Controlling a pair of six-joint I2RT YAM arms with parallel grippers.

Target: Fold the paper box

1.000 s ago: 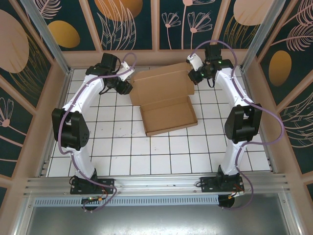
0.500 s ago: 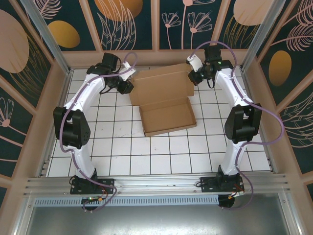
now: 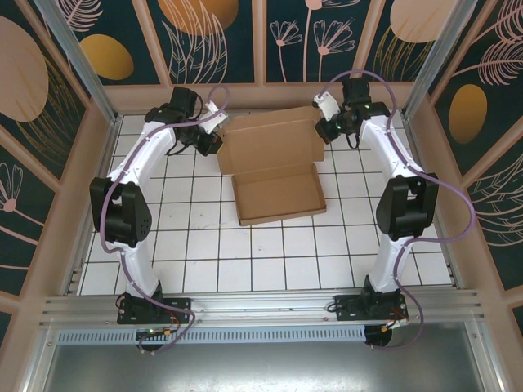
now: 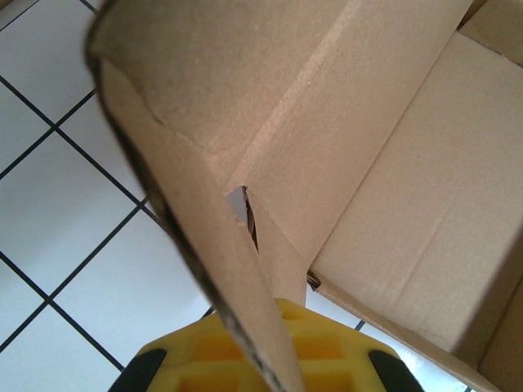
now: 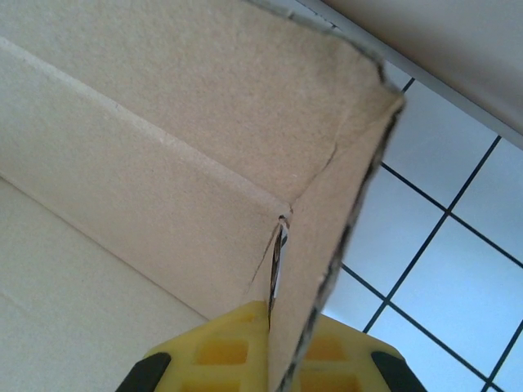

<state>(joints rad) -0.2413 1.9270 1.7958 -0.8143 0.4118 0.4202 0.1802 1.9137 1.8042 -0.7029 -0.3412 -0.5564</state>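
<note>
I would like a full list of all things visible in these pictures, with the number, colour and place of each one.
paper box: one, brown cardboard, on the far half of the table, tray part nearer, lid part behind it.
table: one, white tiles with dark joints, under the box.
wall panels: several, dark teal with orange and pink plant shapes, around the table.
metal frame: one, silver, along the near edge.
cables: two, purple, along the arms.
arms: two, white with black joints, one on each side of the box.
left fingers: yellow, closed on the lid's left side flap.
right fingers: yellow, closed on the lid's right side flap.
</note>
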